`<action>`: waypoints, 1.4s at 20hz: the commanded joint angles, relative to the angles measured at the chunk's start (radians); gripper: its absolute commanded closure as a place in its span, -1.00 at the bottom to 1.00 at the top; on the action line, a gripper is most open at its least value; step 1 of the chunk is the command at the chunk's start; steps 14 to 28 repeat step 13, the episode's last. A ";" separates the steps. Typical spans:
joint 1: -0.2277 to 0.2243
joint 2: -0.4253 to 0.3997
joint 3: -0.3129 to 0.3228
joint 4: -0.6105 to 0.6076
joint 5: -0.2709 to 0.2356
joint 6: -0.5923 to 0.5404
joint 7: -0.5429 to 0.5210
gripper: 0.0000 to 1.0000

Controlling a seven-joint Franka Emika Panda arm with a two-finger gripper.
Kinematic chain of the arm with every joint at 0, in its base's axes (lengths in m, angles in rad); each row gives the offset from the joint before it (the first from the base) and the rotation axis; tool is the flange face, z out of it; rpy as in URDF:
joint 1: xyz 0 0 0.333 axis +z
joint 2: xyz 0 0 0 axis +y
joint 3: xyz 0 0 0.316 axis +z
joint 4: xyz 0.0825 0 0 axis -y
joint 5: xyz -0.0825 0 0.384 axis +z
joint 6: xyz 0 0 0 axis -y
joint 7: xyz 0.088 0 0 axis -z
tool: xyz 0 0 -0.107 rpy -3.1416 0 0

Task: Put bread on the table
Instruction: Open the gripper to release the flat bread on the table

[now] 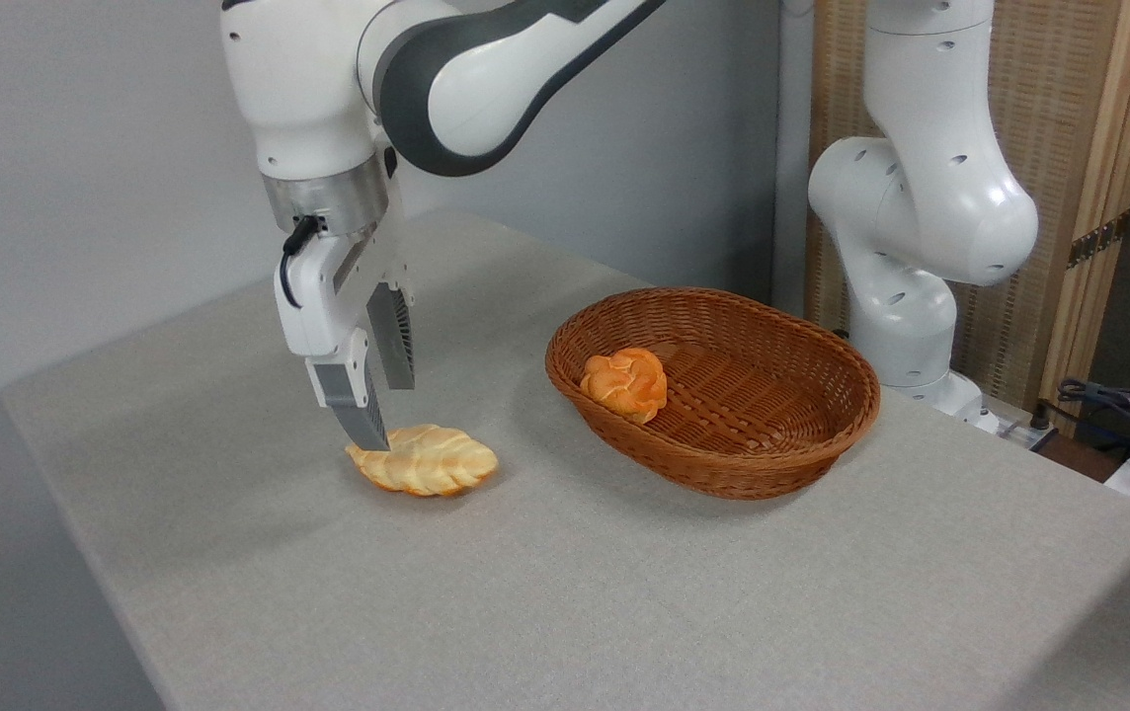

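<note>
The bread (432, 461), a pale golden braided loaf, lies flat on the grey table (565, 592), left of the basket. My gripper (385, 415) hangs over the loaf's left end, pointing down. Its fingers stand apart, so it is open and holds nothing. The near fingertip (367, 434) overlaps the loaf's left tip in the picture; whether it touches the loaf I cannot tell. The far finger (395, 346) sits behind and higher.
A brown oval wicker basket (772, 454) stands right of centre, with a small round orange bun (625, 383) inside at its left end. The arm's white base (906, 326) rises behind the basket. Cables (1118, 405) lie at the far right edge.
</note>
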 commanded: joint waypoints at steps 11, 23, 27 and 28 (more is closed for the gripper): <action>0.007 -0.058 0.088 0.287 0.019 -0.259 -0.781 -1.00; 0.007 -0.060 0.093 0.293 0.019 -0.292 -0.780 -1.00; 0.007 -0.060 0.093 0.293 0.019 -0.292 -0.780 -1.00; 0.007 -0.060 0.093 0.293 0.019 -0.292 -0.780 -1.00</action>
